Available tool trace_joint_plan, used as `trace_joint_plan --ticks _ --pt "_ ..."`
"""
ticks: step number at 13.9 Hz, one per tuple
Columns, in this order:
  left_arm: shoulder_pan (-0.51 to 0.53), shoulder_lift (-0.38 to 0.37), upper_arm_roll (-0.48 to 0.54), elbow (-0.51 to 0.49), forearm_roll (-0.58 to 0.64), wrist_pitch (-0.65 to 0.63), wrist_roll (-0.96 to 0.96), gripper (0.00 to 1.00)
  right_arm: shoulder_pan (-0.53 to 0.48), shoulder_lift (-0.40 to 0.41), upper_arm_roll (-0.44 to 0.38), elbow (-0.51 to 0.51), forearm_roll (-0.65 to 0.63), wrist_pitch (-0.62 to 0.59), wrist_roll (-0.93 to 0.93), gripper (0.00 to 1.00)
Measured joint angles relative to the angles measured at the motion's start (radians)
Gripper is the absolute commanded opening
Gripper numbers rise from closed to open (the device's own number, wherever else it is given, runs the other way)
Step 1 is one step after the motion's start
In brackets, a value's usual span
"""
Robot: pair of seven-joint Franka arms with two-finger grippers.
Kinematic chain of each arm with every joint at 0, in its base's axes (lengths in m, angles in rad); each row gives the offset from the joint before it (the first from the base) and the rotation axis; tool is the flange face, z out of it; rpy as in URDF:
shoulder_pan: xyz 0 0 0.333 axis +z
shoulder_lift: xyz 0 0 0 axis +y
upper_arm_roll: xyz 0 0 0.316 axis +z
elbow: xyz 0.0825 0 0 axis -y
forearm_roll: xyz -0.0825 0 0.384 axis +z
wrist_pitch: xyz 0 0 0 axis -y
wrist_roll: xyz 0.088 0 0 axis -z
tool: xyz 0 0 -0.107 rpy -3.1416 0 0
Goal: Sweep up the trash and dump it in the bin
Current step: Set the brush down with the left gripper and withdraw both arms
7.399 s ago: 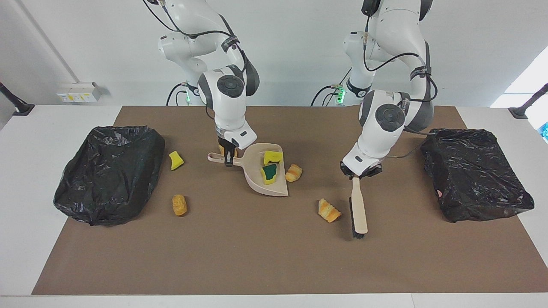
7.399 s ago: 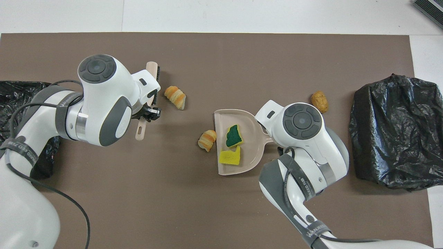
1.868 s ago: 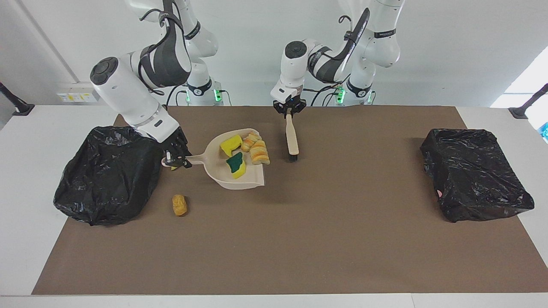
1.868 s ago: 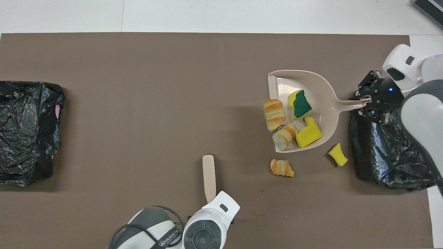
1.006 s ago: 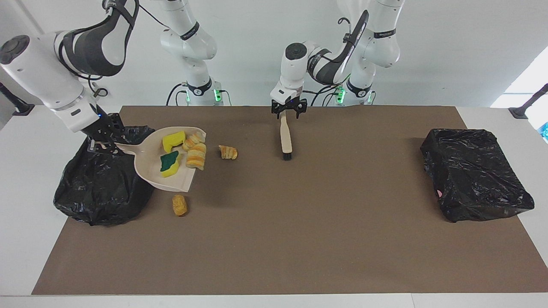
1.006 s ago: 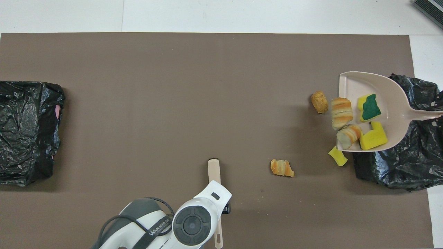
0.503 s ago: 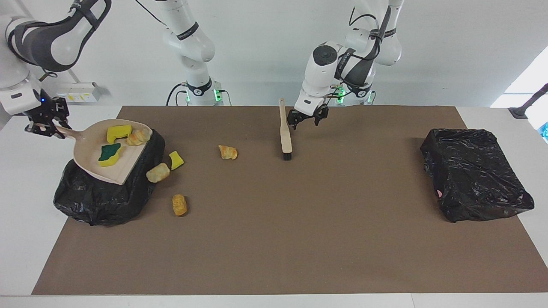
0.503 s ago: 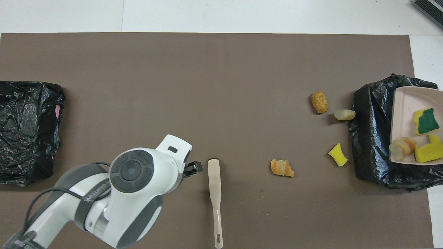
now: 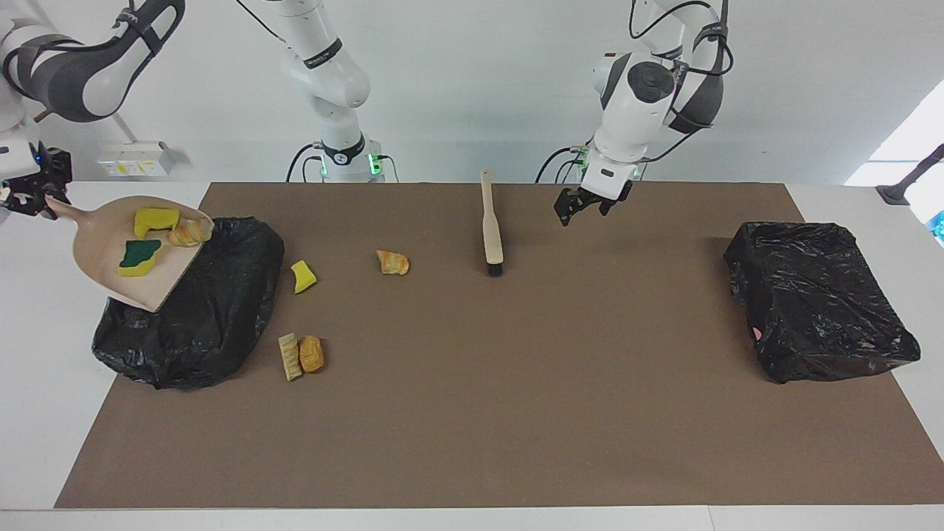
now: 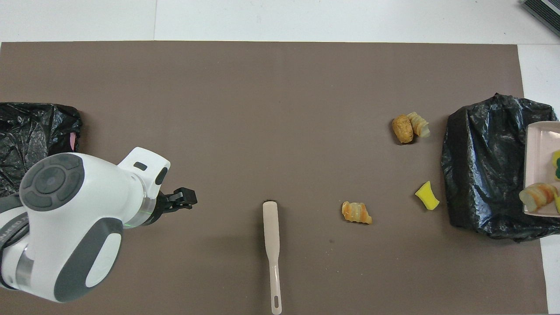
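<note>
- Right gripper (image 9: 33, 198): clamped on the handle end of the dustpan (image 9: 110, 254), held in the air over the black bin bag (image 9: 214, 310) at the right arm's end of the table.
- Pan is tilted, lip lower than the handle and pointing away from the gripper, over the bag.
- Trash in the pan, all below the right gripper and out toward the lip: a yellow sponge chunk (image 9: 155, 218), a green-faced sponge chunk (image 9: 139, 256), a bread piece (image 9: 188, 234) right at the pan's side edge.
- Left gripper (image 9: 584, 204): fingers spread, nothing held, hovering over bare mat. The brush (image 9: 490, 232) lies flat on the mat just to one side of it, handle toward the robots, bristles away.
- Loose trash on the mat, well apart from both grippers: yellow sponge bit (image 9: 302, 276) beside the bag; a croissant piece (image 9: 392, 262) between that bit and the brush; two bread pieces touching, pale ridged piece (image 9: 288, 356) and brown piece (image 9: 312, 354), at the bag's edge.
- Handling, judged: sponge chunks look light, soft and springy; bread pieces look light and rounded, likely to roll or tumble off a tilted pan. Neither seems fragile.
- Hold, judged: not worth pinching piece by piece. Push them with the bristles into the pan; take the brush by its flat handle, the pan by its handle end.
- Risk, judged: the edge-riding bread piece may miss the bag.
</note>
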Motion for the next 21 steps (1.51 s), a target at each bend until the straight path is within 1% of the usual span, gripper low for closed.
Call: trace_joint_plan --ticks 2,5,9,11,13,15,18,21 --pt "0.054 -0.004 -0.001 0.0 0.02 -0.023 0.053 1.0 0.079 -0.001 0.004 -0.02 -0.13 -0.003 0.098 0.0" --pt "0.155 -0.004 0.0 0.0 0.026 -0.038 0.166 1.0 0.159 -0.015 0.006 -0.057 -0.255 -0.008 0.205 0.0" --pt "0.285 -0.015 0.0 0.003 0.032 -0.039 0.374 1.0 0.19 -0.049 0.006 -0.078 -0.331 -0.013 0.234 0.0" --pt "0.328 -0.028 0.001 0.03 0.032 -0.039 0.475 1.0 0.213 -0.071 0.006 -0.079 -0.374 -0.02 0.234 0.0" --pt "0.337 -0.033 0.001 0.089 0.032 -0.052 0.513 1.0 0.24 -0.087 0.007 -0.081 -0.4 -0.047 0.234 0.0" --pt "0.337 -0.033 -0.005 0.169 0.032 -0.108 0.523 1.0 0.254 -0.095 0.007 -0.084 -0.415 -0.051 0.234 0.0" --pt "0.336 -0.029 -0.008 0.299 0.032 -0.234 0.533 1.0 0.272 -0.1 0.007 -0.093 -0.436 -0.051 0.234 0.0" --pt "0.335 -0.019 -0.012 0.437 0.032 -0.386 0.534 1.0 0.272 -0.113 0.006 -0.116 -0.437 -0.051 0.234 0.0"
